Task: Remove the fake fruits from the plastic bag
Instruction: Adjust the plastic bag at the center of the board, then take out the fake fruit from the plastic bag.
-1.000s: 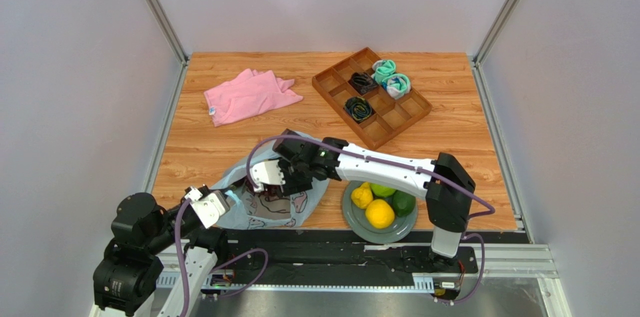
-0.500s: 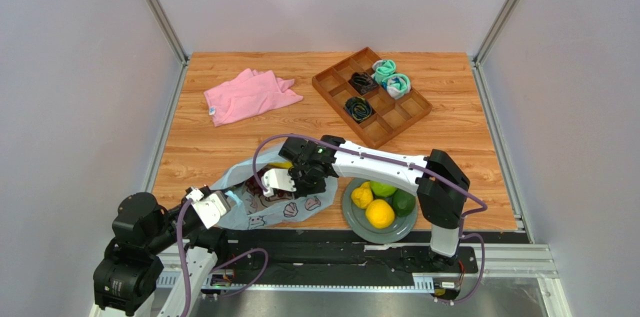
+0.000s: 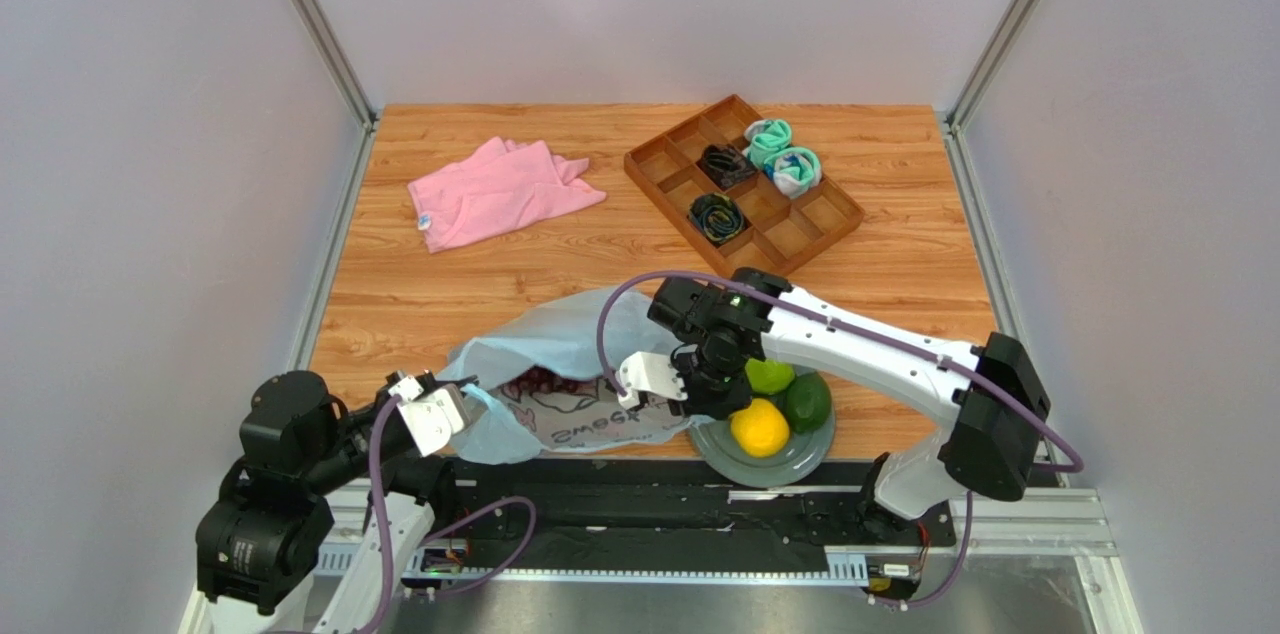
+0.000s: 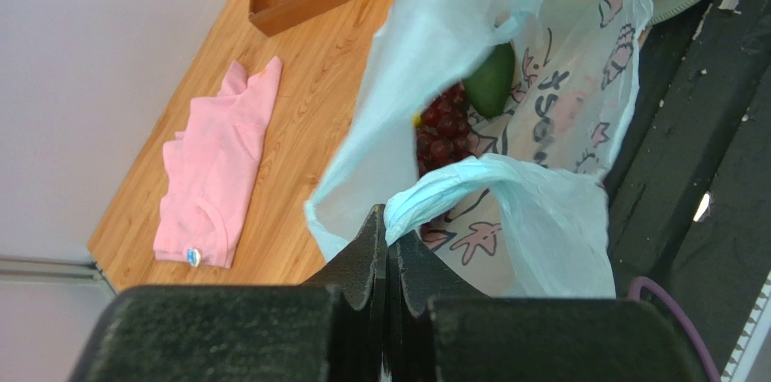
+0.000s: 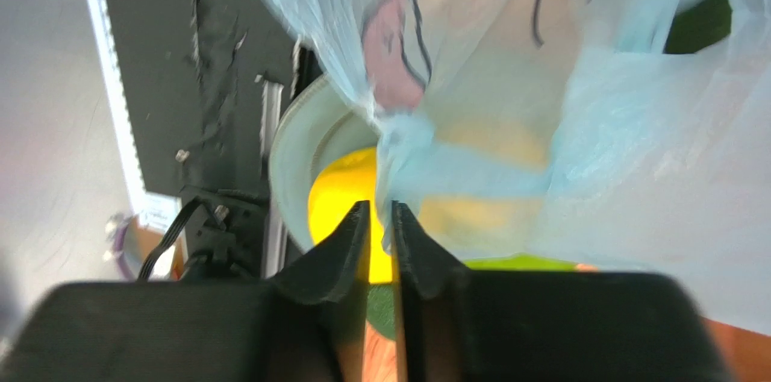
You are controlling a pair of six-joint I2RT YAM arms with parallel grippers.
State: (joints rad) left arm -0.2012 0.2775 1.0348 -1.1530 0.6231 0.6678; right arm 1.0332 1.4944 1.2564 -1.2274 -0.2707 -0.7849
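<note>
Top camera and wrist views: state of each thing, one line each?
plastic bag, stretched open between both grippers, grape bunch and avocado inside
left gripper, shut on plastic bag
right gripper, shut on plastic bag
plate, loaded with fruits
wooden tray, socks in some compartments
pink cloth, crumpled

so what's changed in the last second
The right gripper swung right from over the plastic bag toward the plate, now pinching the bag's edge and stretching its mouth wider. The left gripper stays shut on the other handle. Pink cloth, tray and plated fruit unmoved.
</note>
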